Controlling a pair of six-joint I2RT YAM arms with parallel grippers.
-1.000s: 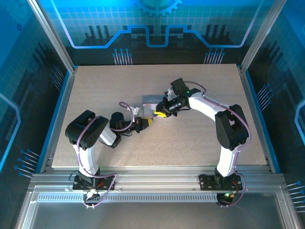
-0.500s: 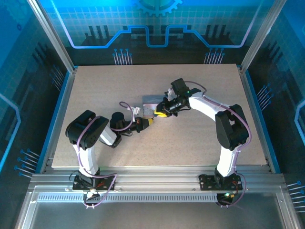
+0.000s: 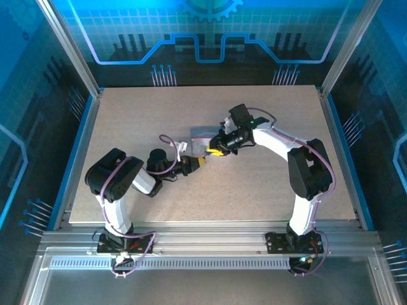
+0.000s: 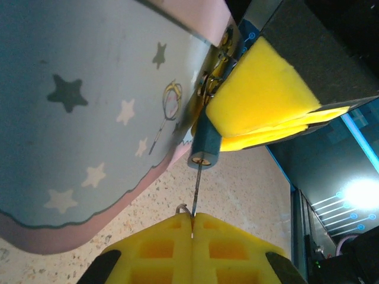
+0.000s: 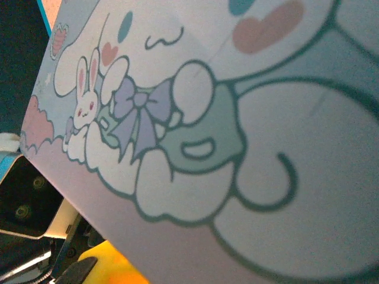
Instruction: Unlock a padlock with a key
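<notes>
Key (image 4: 196,184) in left claw (image 4: 192,221), padlock (image 4: 204,143) — top hidden — in right claw (image 4: 260,124)

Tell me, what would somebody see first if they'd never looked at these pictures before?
Probably the rounded pale silver-blue tin in the middle of the table, printed with stars and a cartoon bunny. Right at its edge, the left arm's yellow fingers pinch a thin dark metal key, its tip at the keyhole of a tiny dark grey-blue metal padlock that the right arm's yellow fingers clamp.
</notes>
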